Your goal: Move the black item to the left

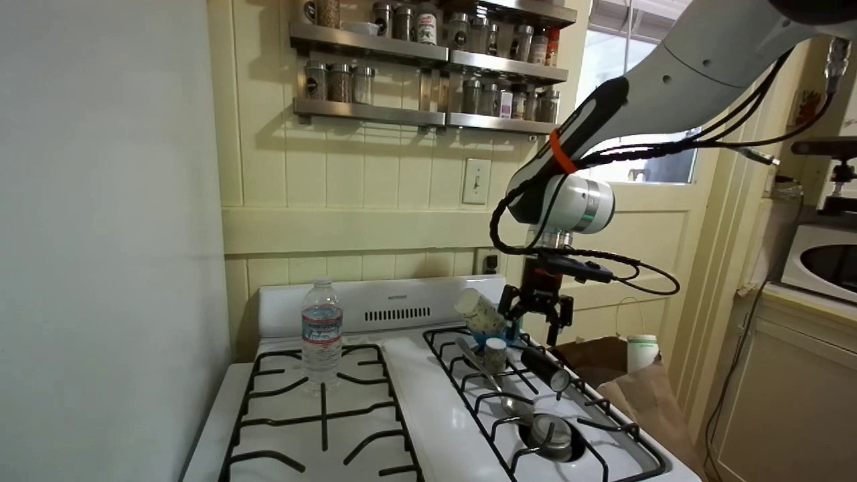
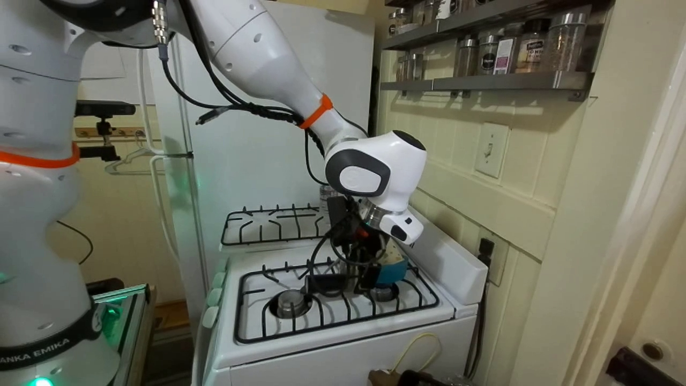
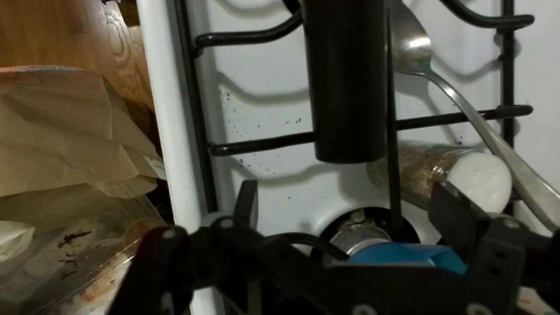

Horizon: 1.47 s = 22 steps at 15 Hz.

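The black item (image 1: 543, 369) is a slim black cylinder lying on its side on the burner grate beside the open edge of the stove. It also shows in an exterior view (image 2: 328, 282), partly behind cables, and in the wrist view (image 3: 348, 87), where its top end is cut off by the frame. My gripper (image 1: 533, 331) is open and empty, pointing down above the stove near the cylinder's back end. In the wrist view my gripper's fingers (image 3: 350, 205) are wide apart, and the cylinder's end lies ahead of them, apart from both.
A metal spoon (image 3: 470, 113) and a white-capped jar (image 3: 437, 173) lie close beside the cylinder. A blue item (image 3: 398, 253) with a patterned part (image 1: 477, 310) stands near the gripper. A clear water bottle (image 1: 322, 331) stands on the other grate. A paper bag (image 1: 636, 395) is beside the stove.
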### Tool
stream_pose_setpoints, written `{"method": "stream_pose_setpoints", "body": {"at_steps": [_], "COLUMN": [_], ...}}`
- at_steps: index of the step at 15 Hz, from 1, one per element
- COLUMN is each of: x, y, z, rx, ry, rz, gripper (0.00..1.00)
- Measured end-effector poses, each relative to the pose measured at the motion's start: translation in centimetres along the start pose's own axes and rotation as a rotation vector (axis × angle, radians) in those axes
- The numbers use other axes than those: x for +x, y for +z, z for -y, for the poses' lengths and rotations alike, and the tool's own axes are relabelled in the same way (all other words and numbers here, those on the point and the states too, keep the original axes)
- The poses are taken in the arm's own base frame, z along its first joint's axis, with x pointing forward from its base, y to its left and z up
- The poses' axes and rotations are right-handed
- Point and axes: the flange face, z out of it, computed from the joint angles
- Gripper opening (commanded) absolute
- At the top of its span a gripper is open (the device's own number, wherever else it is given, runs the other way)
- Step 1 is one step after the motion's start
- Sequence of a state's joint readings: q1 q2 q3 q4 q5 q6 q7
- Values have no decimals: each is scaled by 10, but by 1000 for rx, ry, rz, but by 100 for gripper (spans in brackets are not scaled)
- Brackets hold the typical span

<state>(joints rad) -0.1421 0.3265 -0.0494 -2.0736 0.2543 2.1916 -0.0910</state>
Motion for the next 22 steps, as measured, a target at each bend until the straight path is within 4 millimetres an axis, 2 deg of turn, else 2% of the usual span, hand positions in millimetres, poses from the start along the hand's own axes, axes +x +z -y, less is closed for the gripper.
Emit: {"method": "stream_pose_setpoints", "body": {"at_steps": [7, 11, 14, 19, 20, 21, 22], "x": [2, 2, 4, 9, 11, 13, 15], "y": [9, 7, 11, 17, 18, 20, 21], "z": [-2, -7, -11, -14, -14, -14, -13], "rx": [24, 54, 59, 62, 61, 61, 60], "ry": [8, 36, 58, 86, 87, 89, 91], "rz": [94, 129, 152, 167, 167, 168, 169], "gripper": [100, 86, 60, 66, 63, 41, 40]}}
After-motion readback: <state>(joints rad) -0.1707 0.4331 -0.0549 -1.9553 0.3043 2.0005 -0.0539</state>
